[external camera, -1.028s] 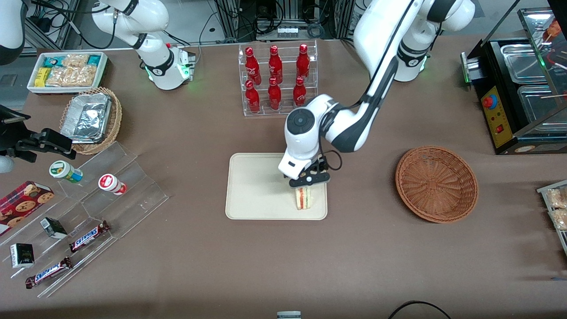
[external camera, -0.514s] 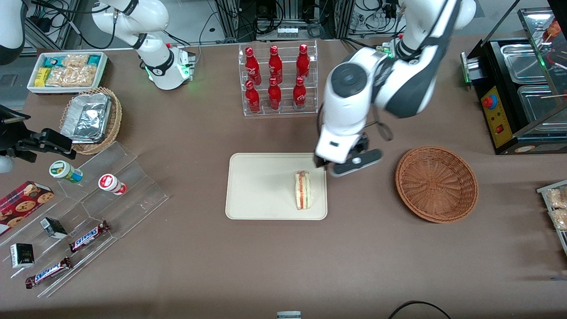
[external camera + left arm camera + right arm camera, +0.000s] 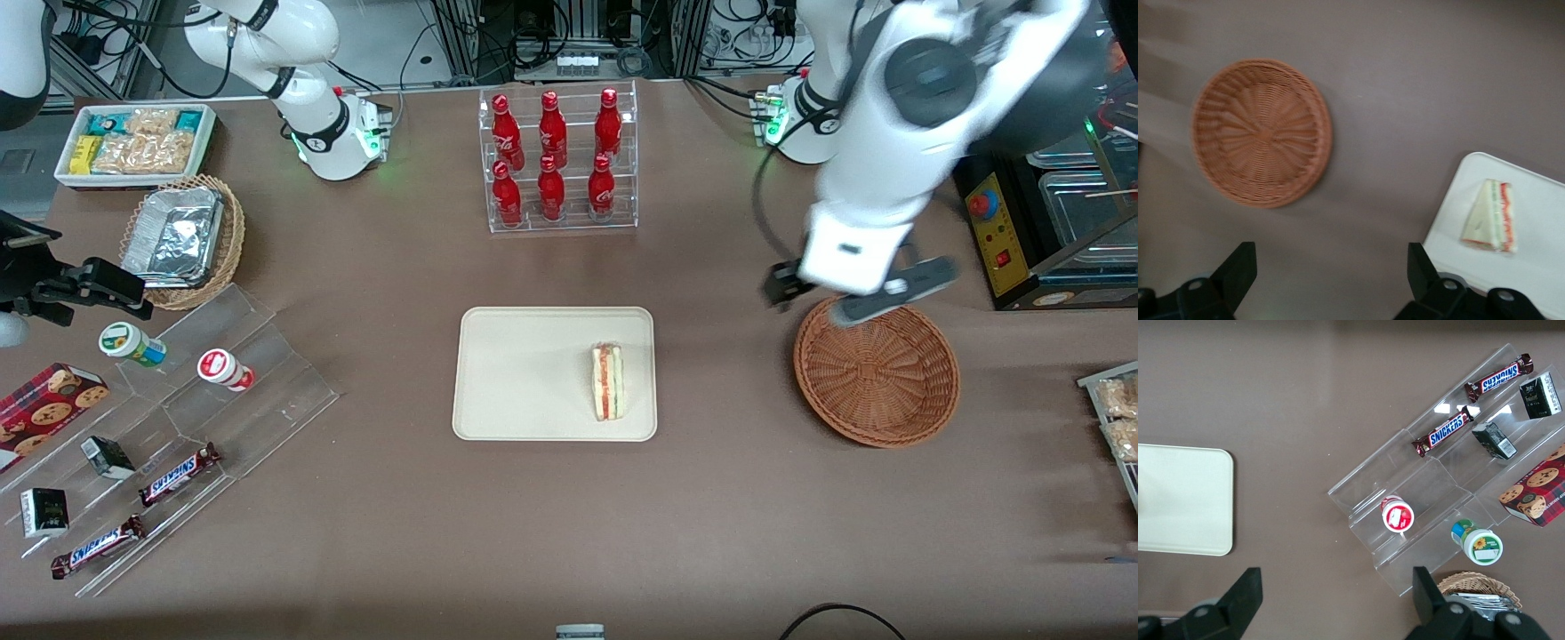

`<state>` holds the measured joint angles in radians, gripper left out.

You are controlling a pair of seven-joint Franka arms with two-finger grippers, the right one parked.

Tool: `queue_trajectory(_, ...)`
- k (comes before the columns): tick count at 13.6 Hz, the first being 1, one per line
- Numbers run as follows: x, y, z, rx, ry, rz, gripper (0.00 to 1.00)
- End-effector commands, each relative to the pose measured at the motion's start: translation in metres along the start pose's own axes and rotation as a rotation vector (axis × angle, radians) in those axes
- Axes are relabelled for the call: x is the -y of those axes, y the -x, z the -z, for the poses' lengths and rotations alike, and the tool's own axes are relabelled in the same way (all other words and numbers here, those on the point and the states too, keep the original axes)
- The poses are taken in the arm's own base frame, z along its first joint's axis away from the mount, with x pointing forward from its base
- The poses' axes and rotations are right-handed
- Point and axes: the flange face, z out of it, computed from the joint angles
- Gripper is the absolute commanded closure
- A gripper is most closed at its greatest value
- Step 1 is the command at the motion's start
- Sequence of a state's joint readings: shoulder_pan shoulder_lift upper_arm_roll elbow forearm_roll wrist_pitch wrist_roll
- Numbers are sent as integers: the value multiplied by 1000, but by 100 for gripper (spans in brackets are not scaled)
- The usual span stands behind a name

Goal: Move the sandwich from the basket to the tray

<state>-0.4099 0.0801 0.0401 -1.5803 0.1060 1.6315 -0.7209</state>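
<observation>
The sandwich lies on the cream tray, near the tray's edge toward the basket; it also shows in the left wrist view on the tray. The reddish-brown wicker basket holds nothing and also shows in the left wrist view. My left gripper is open and holds nothing, raised high above the table over the basket's rim farthest from the front camera. In the wrist view the gripper has its fingers wide apart over bare table.
A clear rack of red bottles stands farther from the front camera than the tray. A black food warmer stands by the working arm's end. Snack racks, a foil-container basket and a white snack bin lie toward the parked arm's end.
My left gripper let go of the sandwich on the tray, rose and swung sideways from the tray to above the basket. The sandwich stays put on the tray.
</observation>
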Motion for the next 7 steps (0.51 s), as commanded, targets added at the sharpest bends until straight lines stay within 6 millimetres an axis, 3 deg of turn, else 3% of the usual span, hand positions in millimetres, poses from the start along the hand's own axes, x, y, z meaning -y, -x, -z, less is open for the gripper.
queue_trajectory(1, 64, -5, 28, 13, 9, -44, 0)
queue_trajectory(5, 145, -17, 44, 24, 62, -63, 0)
queue_trajectory(7, 174, -13, 41, 29, 76, -104, 0)
